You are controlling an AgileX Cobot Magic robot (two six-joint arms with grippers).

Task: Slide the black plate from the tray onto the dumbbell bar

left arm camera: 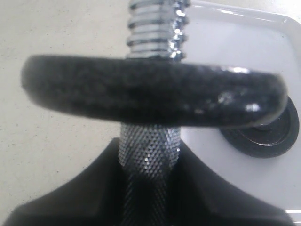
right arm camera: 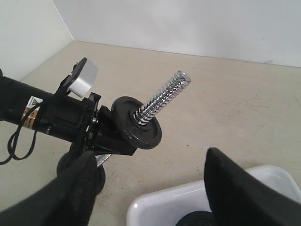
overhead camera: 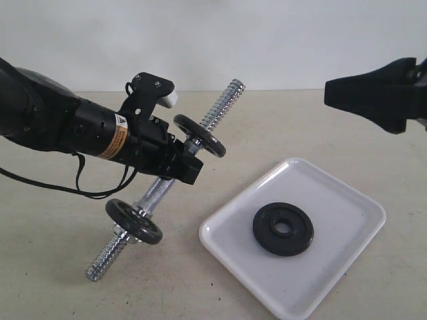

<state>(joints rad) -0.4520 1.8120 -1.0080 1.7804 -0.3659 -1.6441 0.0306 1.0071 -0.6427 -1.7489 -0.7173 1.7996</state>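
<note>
Nearest me, at the lower right of the exterior view, the tray (overhead camera: 347, 213) sits cornerwise on the desk (overhead camera: 47, 280), its near corner almost at the bottom edge of the frame. The black plate (overhead camera: 301, 235) lies flat in it, about the middle, with bare white floor showing all round it and the low rim well off its edge.

Left of the tray and apart from it, the dumbbell bar (overhead camera: 155, 193) slants from lower left to upper centre. Its lower threaded end (overhead camera: 103, 263) is close to the desk; I cannot tell whether it touches. A black disc (overhead camera: 133, 221) sits just above that end. Then comes the knurled middle, where the left jaws are clamped on the bar, one dark finger at each side of it in the left wrist view. Past them is a second disc (overhead camera: 200, 135), and beyond that the upper threaded end (overhead camera: 225, 100) juts out bare into open air.

Farthest, at the upper right, the right jaws hang above the desk, well apart from bar and tray. In the right wrist view their fingers (right arm camera: 70, 197) stand spread wide, with a corner of the tray below them.
</note>
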